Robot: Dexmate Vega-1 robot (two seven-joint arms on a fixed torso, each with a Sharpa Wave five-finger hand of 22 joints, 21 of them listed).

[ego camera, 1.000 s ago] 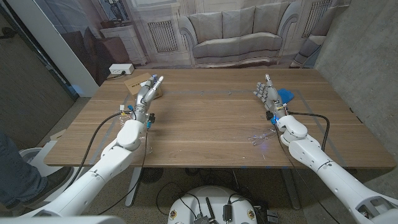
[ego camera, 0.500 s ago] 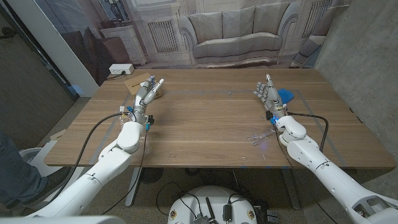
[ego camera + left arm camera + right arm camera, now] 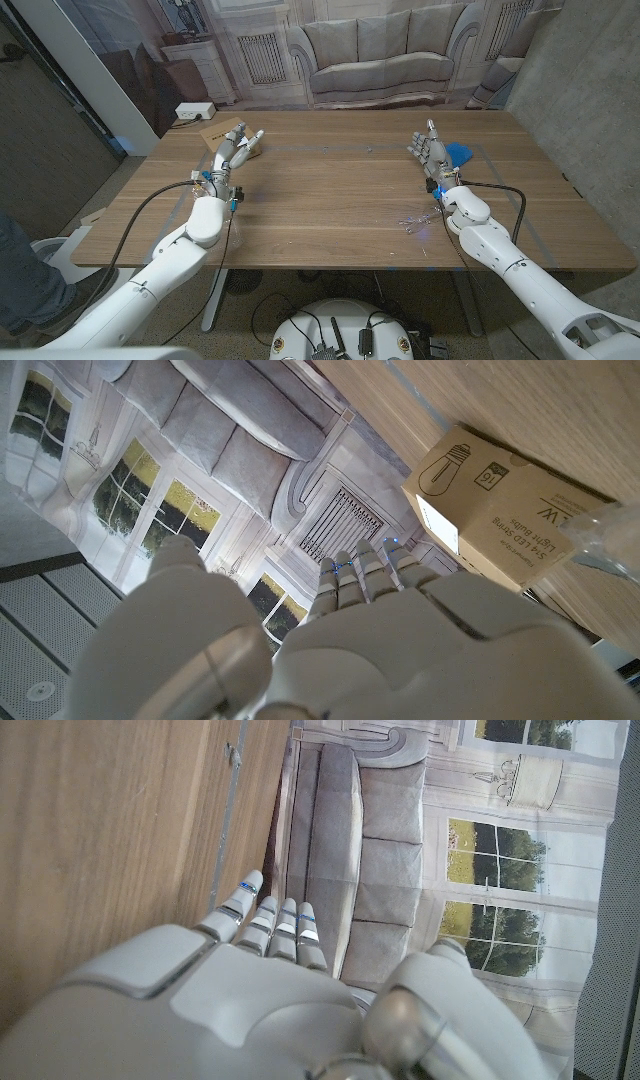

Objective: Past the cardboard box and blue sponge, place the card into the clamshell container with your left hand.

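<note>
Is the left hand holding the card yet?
No. The left hand is open, fingers spread, nothing in it, near the cardboard box. No card is visible.

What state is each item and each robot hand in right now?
Left robot hand: open, fingers spread, holding nothing, just in front of the cardboard box.
Right robot hand: open, fingers up, holding nothing, beside the blue sponge.
Cardboard box: closed, lying on the table, printed side up.
Blue sponge: on the table, untouched.
Card, clamshell container: cannot make out.
</note>
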